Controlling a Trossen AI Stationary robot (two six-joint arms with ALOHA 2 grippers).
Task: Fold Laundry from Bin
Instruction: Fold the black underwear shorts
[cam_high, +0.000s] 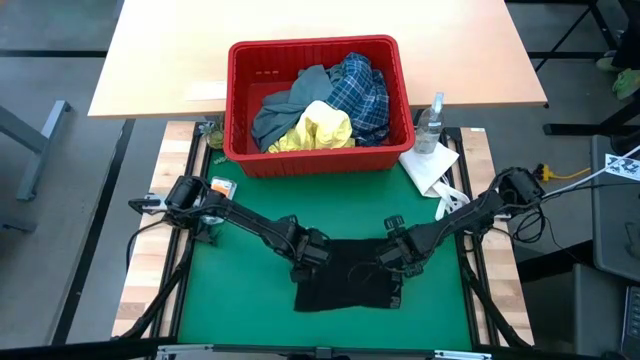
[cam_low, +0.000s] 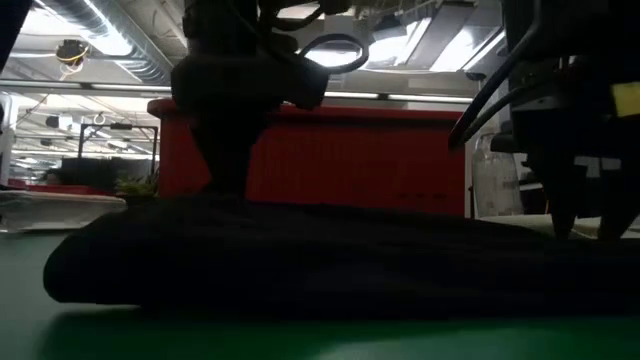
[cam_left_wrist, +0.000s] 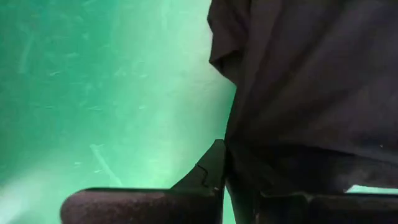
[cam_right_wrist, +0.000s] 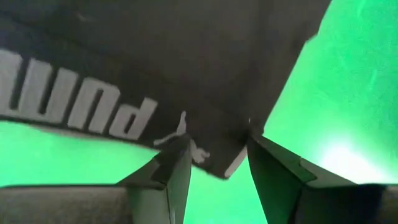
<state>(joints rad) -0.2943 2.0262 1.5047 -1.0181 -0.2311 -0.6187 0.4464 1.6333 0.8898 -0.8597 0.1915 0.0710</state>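
The dark navy garment (cam_high: 342, 278) lies spread on the green mat, a white printed logo (cam_right_wrist: 81, 109) on it. My left gripper (cam_high: 311, 254) is at its far left edge, shut on the cloth. My right gripper (cam_high: 391, 257) is at its far right corner, open, with the corner (cam_right_wrist: 217, 158) between its fingertips; I cannot tell whether they touch it. The red bin (cam_high: 238, 100) stands beyond the mat and holds the grey-blue garment (cam_high: 283, 108), the small yellow one (cam_high: 322, 128) and the plaid shirt (cam_high: 362, 90). My left gripper pinches the navy garment's edge (cam_left_wrist: 239, 165) between its two fingers, coming from above and slanting from the table's left. The cloth covers one finger, so how many layers it has cannot be told. The garment rests on the mat.
A clear spray bottle (cam_high: 431, 122) and a white paper towel (cam_high: 432, 165) sit to the right of the bin. A small orange item (cam_high: 221, 186) lies at the mat's far left corner. Bare green mat (cam_high: 240, 300) shows to the left of the garment.
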